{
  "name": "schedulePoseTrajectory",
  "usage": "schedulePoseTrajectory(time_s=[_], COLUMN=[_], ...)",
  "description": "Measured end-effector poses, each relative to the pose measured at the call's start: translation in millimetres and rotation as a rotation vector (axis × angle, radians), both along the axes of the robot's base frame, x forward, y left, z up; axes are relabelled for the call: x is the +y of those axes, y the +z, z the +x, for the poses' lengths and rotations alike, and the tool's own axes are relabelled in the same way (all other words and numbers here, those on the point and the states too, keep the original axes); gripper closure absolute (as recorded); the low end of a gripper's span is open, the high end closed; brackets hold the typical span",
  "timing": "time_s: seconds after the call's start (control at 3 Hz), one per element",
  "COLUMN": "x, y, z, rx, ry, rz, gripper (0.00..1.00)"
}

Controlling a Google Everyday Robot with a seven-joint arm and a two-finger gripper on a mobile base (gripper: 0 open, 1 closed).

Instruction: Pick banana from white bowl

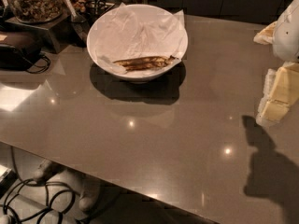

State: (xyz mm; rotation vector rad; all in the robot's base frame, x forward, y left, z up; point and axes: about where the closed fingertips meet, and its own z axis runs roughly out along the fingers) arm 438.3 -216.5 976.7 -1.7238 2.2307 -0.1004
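The banana [142, 62], dark brown with yellowish streaks, lies across the near side of the white bowl [140, 75], on the crumpled white paper [135, 31] that lines it. The bowl stands on the grey table at the back, left of centre. My gripper [276, 97], white with yellowish parts, hangs at the right edge of the camera view. It is well to the right of the bowl, a little nearer than it, and apart from the bowl and the banana. It holds nothing that I can see.
A glass jar of nuts [35, 1] stands on a raised block at the back left. A black device with a cable [18, 48] lies beside it. The table's front edge [117, 185] runs diagonally, with cables on the floor [32, 204] below. The gripper's shadow [271, 171] falls on the table at the right.
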Motion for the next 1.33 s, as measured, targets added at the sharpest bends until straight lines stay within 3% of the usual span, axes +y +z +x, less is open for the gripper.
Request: schedulePoseTrajectory(time_s=[0.67,1.0,1.33], x=[12,37,40], y=[4,5,8], z=[21,42,45], rx=[0.016,0.033,0.012], ry=[0.025,0.088,0.089], rz=[-0.042,-0.070,-0.064], gripper=[0.00,0.00,0.00])
